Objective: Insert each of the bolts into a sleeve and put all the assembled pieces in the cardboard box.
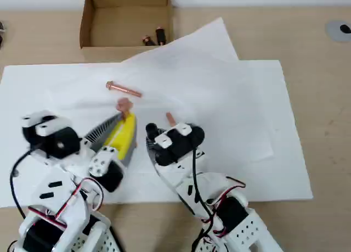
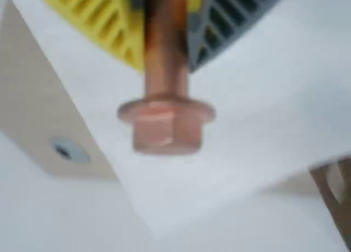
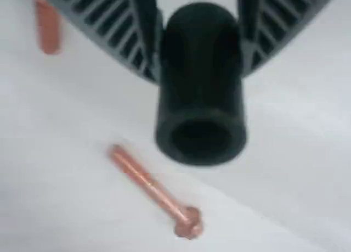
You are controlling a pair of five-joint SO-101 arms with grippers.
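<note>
**Bolt and sleeve both held, not yet joined**

Your left gripper (image 2: 164, 40) is closed on a copper bolt (image 2: 166, 117). It pinches the shank between the yellow jaw and the grey one, and the hexagonal head sticks out free in front. Your right gripper (image 3: 200, 43) is clamped around a black sleeve (image 3: 201, 115), whose open mouth faces outward. In the high view the two grippers stand near each other above the white paper (image 1: 241, 109), but bolt and sleeve are apart.

The main risk, I think, is the orientation. The head leads, and it looks too wide for the hole of the sleeve. If you push like this, the bolt may slip in the jaws or fall. The hold on the round shank also seems slight, so any misalignment of the two axes could twist the bolt out.

A second bolt (image 1: 123, 89) lies loose on the paper, between the grippers and the cardboard box (image 1: 88, 27). A low sweep of either arm could roll it away or wrinkle the paper. Two assembled pieces (image 1: 153, 39) already lie in the box, so the task is partly done.
</note>
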